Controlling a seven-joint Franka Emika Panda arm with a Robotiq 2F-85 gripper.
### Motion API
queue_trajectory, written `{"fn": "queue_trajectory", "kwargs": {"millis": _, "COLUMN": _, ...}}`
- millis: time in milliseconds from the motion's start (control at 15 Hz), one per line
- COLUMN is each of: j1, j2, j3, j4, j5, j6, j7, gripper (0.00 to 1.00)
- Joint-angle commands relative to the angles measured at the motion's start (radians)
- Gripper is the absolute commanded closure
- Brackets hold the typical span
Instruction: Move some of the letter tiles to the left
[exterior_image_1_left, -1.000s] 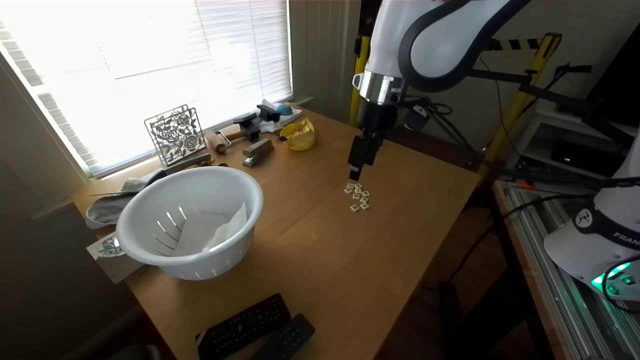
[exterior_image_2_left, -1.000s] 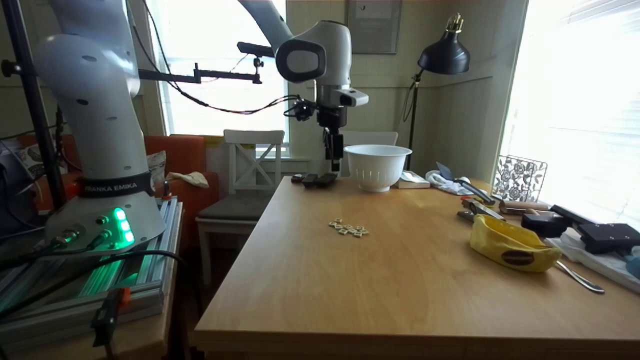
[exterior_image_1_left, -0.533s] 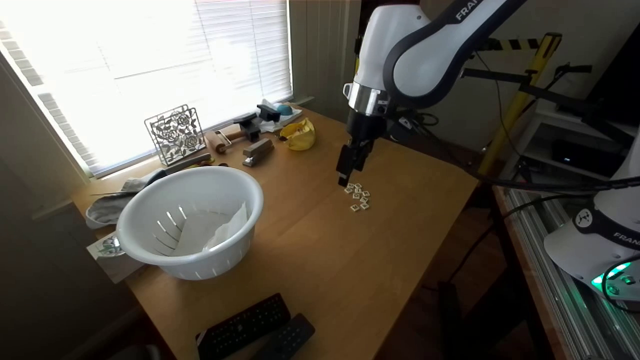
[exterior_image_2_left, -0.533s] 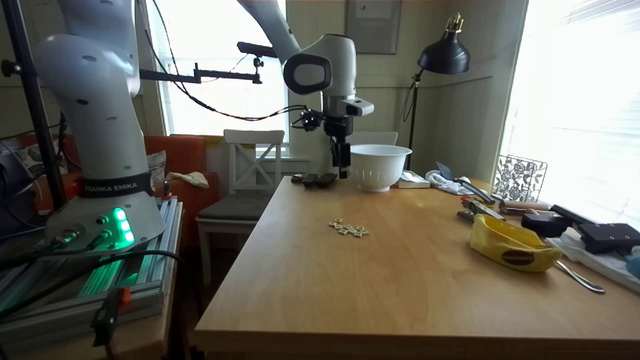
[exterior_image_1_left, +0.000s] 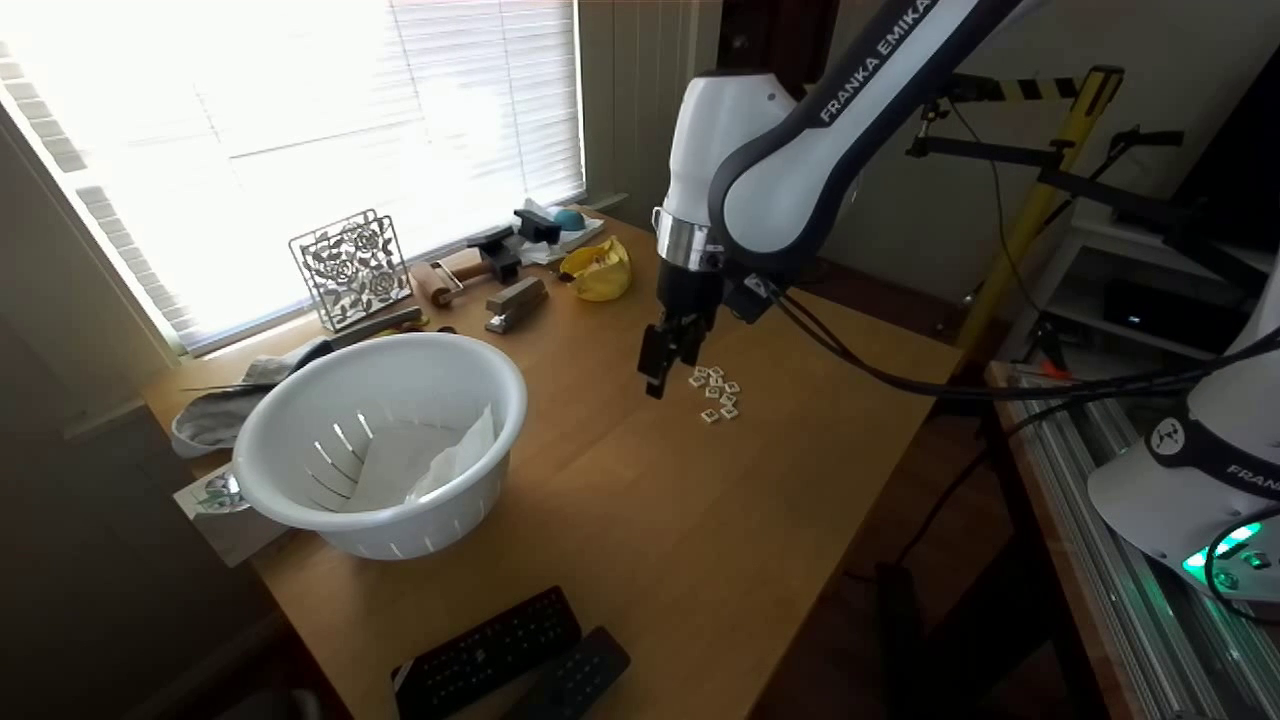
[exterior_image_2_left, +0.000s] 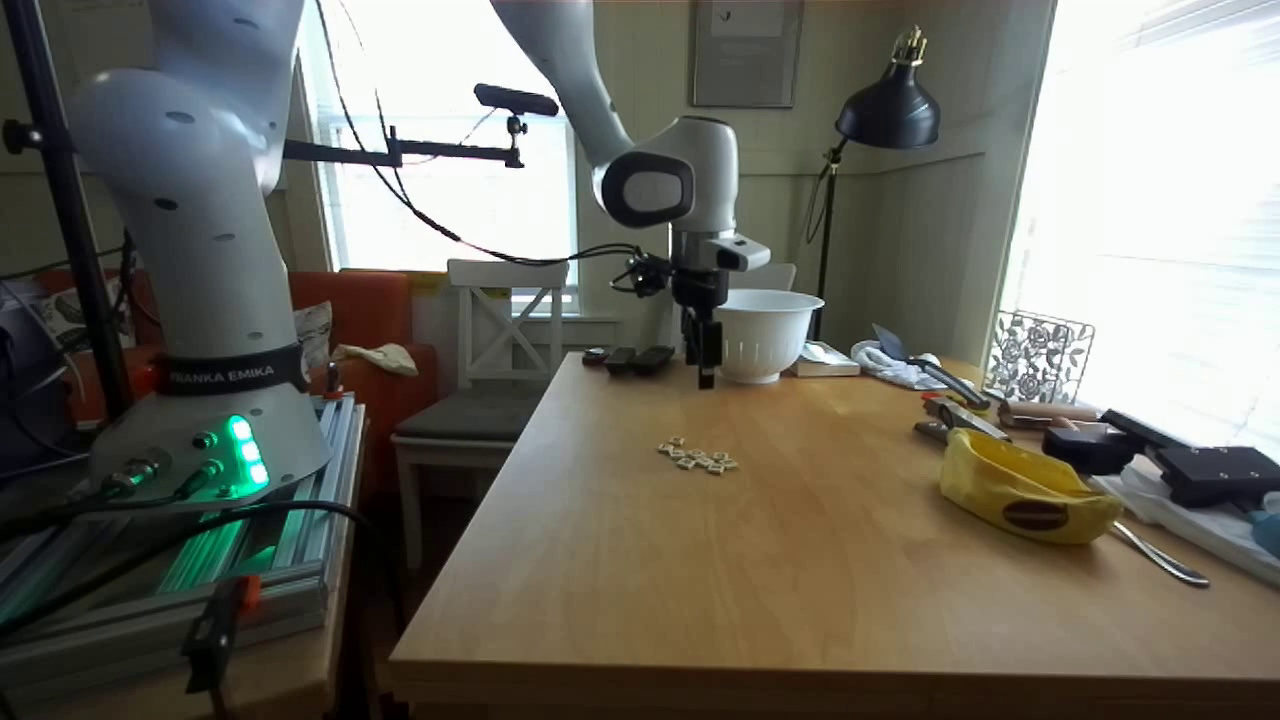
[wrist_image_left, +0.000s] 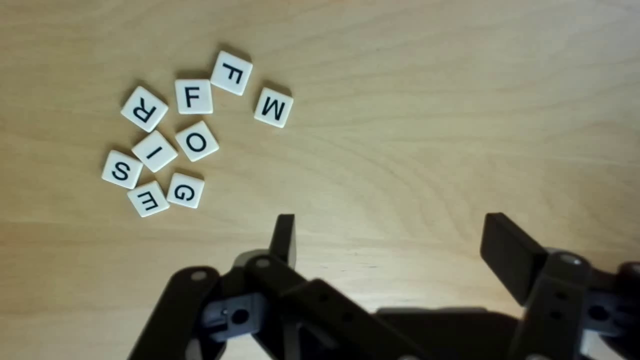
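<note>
Several small cream letter tiles lie loosely grouped on the wooden table, in both exterior views (exterior_image_1_left: 712, 391) (exterior_image_2_left: 686, 463). In the wrist view they are at upper left, with black letters facing up. An M tile (wrist_image_left: 273, 107) lies apart at the group's right edge, and a G tile (wrist_image_left: 185, 190) lies at its lower edge. My gripper (wrist_image_left: 389, 225) is open, with only bare table between its fingers. In an exterior view the gripper (exterior_image_1_left: 670, 376) hangs above the table, to the left of the tiles. The gripper (exterior_image_2_left: 707, 378) also shows in front of the bowl, beyond the tiles.
A white colander bowl (exterior_image_1_left: 379, 519) stands on the table (exterior_image_1_left: 640, 560). Black remotes (exterior_image_1_left: 500, 645) lie near the table end. A yellow pouch (exterior_image_2_left: 1020, 490), a stapler (exterior_image_1_left: 516, 304), a metal napkin holder (exterior_image_1_left: 352, 270) and tools line the window side.
My gripper has come down and moved to the left in one exterior picture, to the right in the other, passing the tiles toward the bowl side. The tiles have not moved.
</note>
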Motion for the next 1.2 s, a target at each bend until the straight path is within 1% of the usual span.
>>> {"fn": "queue_trajectory", "kwargs": {"millis": 0, "j1": 0.013, "j2": 0.079, "j3": -0.023, "j4": 0.073, "j5": -0.048, "j6": 0.003, "j7": 0.076, "gripper": 0.35}}
{"fn": "queue_trajectory", "kwargs": {"millis": 200, "j1": 0.005, "j2": 0.105, "j3": -0.035, "j4": 0.093, "j5": -0.052, "j6": -0.017, "j7": 0.09, "gripper": 0.58}}
{"fn": "queue_trajectory", "kwargs": {"millis": 333, "j1": 0.002, "j2": 0.111, "j3": -0.045, "j4": 0.09, "j5": -0.055, "j6": -0.021, "j7": 0.094, "gripper": 0.71}}
{"fn": "queue_trajectory", "kwargs": {"millis": 533, "j1": -0.004, "j2": 0.109, "j3": -0.061, "j4": 0.076, "j5": -0.064, "j6": -0.017, "j7": 0.089, "gripper": 0.93}}
{"fn": "queue_trajectory", "kwargs": {"millis": 600, "j1": -0.006, "j2": 0.109, "j3": -0.068, "j4": 0.074, "j5": -0.067, "j6": -0.017, "j7": 0.09, "gripper": 0.98}}
{"fn": "queue_trajectory", "kwargs": {"millis": 733, "j1": -0.015, "j2": 0.1, "j3": -0.077, "j4": 0.065, "j5": -0.068, "j6": -0.023, "j7": 0.081, "gripper": 1.0}}
{"fn": "queue_trajectory", "kwargs": {"millis": 1133, "j1": -0.025, "j2": 0.102, "j3": -0.113, "j4": 0.06, "j5": -0.094, "j6": -0.038, "j7": 0.085, "gripper": 1.0}}
